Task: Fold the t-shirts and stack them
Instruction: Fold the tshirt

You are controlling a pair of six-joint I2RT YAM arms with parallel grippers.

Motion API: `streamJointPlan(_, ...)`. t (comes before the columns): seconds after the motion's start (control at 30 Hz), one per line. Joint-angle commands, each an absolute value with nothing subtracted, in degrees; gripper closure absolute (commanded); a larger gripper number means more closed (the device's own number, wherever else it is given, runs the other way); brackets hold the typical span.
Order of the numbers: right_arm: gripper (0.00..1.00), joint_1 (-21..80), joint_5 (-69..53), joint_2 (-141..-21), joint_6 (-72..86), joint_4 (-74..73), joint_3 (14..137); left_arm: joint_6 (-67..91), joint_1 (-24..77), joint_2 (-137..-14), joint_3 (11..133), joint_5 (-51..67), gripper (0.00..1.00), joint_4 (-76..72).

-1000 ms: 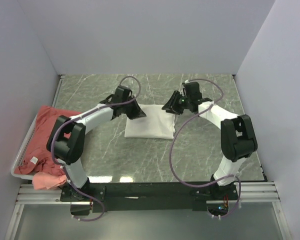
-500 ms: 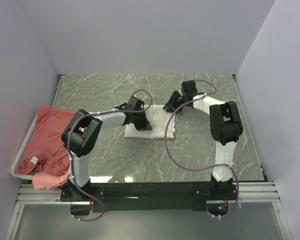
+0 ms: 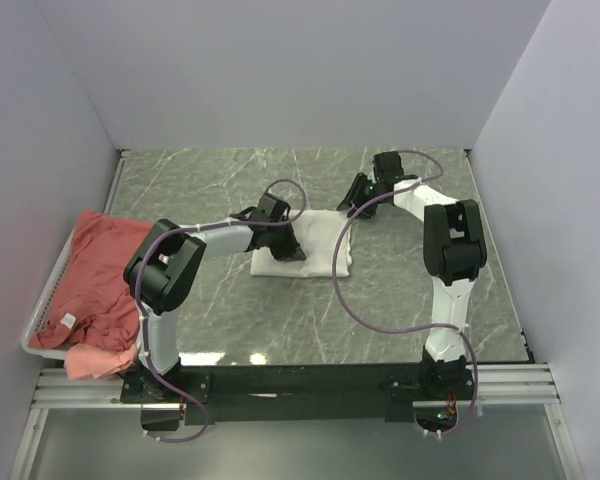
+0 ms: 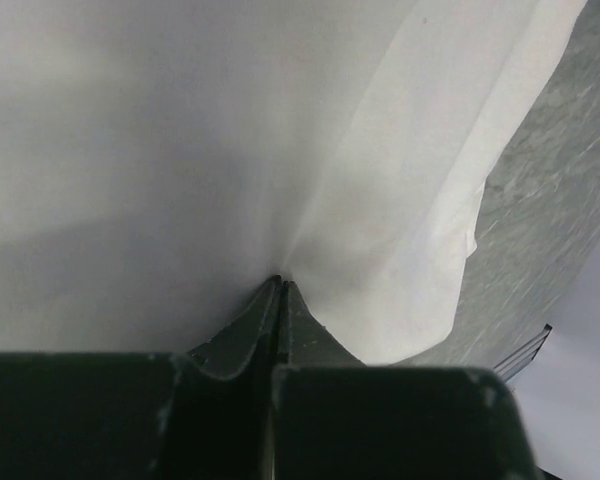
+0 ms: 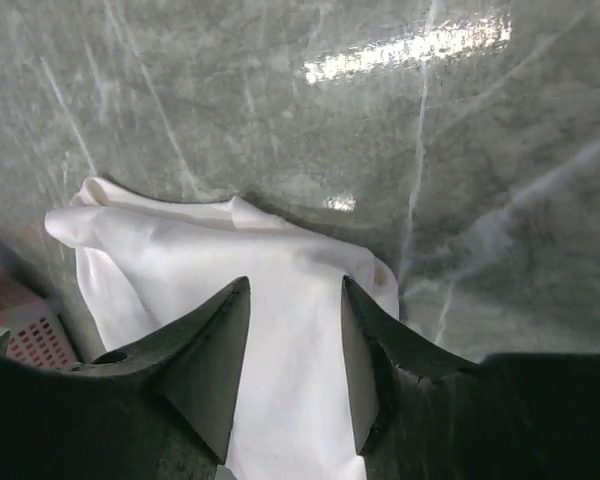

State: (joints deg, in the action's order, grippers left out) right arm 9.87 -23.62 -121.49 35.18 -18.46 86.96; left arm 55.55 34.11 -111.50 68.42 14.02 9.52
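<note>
The left gripper [image 4: 280, 288] was pinched tight on the folded white t-shirt [image 3: 320, 248], with cloth puckering at its tips. The right gripper [image 5: 295, 290] hung with jaws apart, gripping nothing, and the shirt's corner lay just below it. Salmon t-shirts [image 3: 95, 265] lay heaped in the wire basket [image 3: 38, 325], well off to the left gripper's left.

A grey-green marbled surface [image 3: 380, 300] sits boxed in by plain pale walls [image 3: 280, 70]; a white wire basket [image 3: 42, 305] stands at its left edge, a metal rail [image 3: 520, 385] along the near side
</note>
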Motion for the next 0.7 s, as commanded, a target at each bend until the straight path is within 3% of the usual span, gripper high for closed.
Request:
streamJointPlan(0.0,0.50,9.49,-19.86,-111.73,31.82,-19.60,84.83,54.05,34.89,-111.27,71.71,13.97,0.95,11.51)
streamJointPlan(0.33,0.44,10.19,-22.76,-103.10,32.08,-10.12,65.58,51.24,34.37,-108.28,78.92,15.29,0.89,16.52)
streamJointPlan(0.67,0.44,12.13,-22.15,-103.18,32.25,-7.47,62.05,54.58,36.30,-108.97,69.10,20.47,0.91,8.89)
